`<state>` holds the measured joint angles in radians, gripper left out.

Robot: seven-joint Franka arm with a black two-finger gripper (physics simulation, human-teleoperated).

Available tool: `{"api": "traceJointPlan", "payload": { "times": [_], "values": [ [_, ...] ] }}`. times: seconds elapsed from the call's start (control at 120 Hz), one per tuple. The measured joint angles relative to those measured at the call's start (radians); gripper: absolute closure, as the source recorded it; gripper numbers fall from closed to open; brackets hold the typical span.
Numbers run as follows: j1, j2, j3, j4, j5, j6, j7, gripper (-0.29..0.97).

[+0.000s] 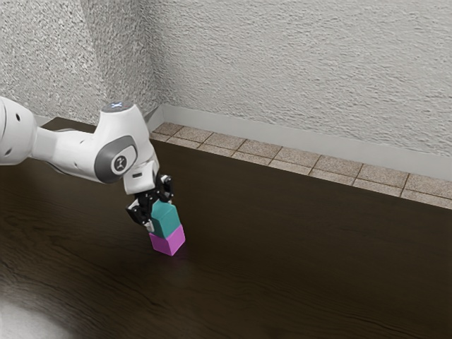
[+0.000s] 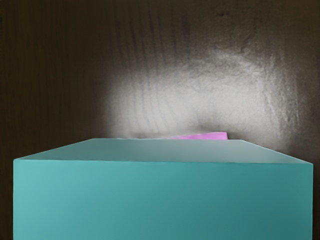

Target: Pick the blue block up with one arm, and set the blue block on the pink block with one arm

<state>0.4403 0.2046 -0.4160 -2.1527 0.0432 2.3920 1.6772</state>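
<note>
Exterior view: the gripper [image 1: 158, 209] pinches the blue block [image 1: 167, 220] from two sides, likely to hold it square where it sits on the pink block [image 1: 168, 241] — edges roughly aligned, so release looks safe. Beneath is a dark wood-grain tabletop [image 1: 296, 268] — behind it, a tiled floor strip [image 1: 318, 166] and rough plaster walls [image 1: 296, 63].

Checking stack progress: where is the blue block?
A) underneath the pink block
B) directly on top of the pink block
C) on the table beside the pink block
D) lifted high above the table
B: the exterior view shows the blue block sitting on the pink block.
</note>
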Motion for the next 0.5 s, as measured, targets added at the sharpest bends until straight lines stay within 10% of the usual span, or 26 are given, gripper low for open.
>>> {"api": "traceJointPlan", "payload": {
  "times": [0.5],
  "values": [
    [0.002,0.002,0.003,0.0,-0.001,-0.001,-0.048,0.28]
  ]
}}
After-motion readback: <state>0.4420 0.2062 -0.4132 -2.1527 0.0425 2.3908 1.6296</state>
